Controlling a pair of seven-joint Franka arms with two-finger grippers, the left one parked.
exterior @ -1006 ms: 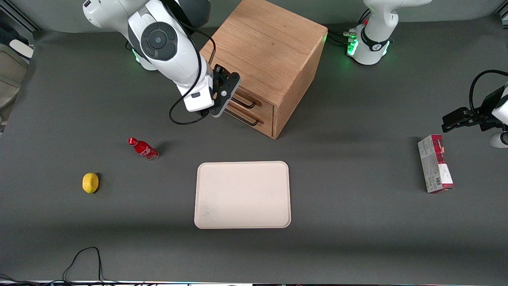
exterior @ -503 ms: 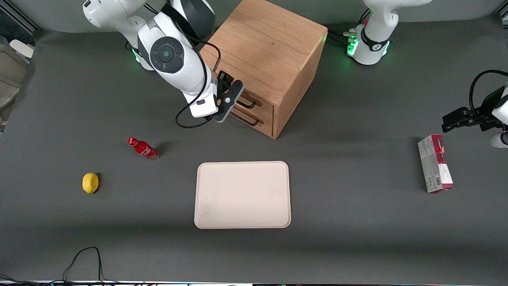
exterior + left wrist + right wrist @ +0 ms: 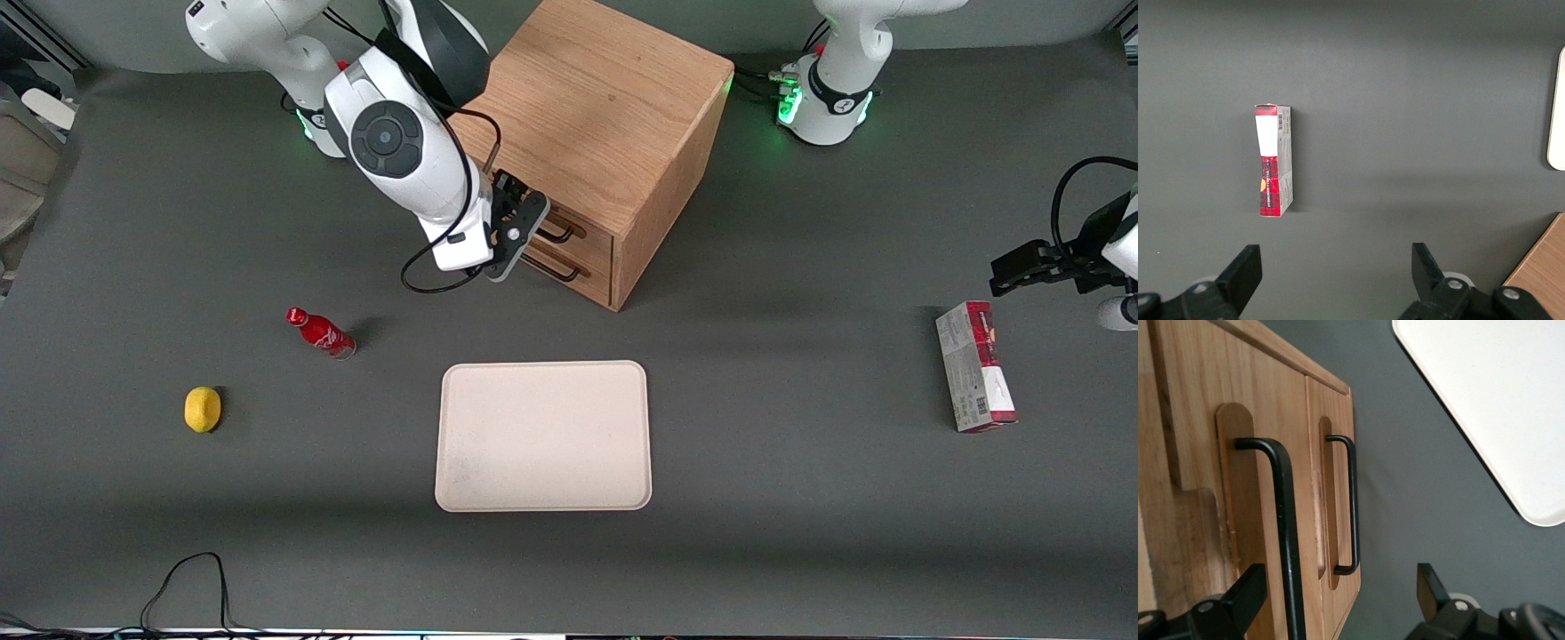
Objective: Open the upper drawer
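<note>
We locate the black two-finger gripper [image 3: 514, 233] in the upper centre of the front view, directly in front of the oak cabinet's light wood-grain upper drawer [image 3: 569, 233], which sits flush. Its fingers [image 3: 1245, 597] stand apart, still above the long black bar handle [image 3: 1286, 540] and not clamping it. The arm hides most of the drawer front.
</note>
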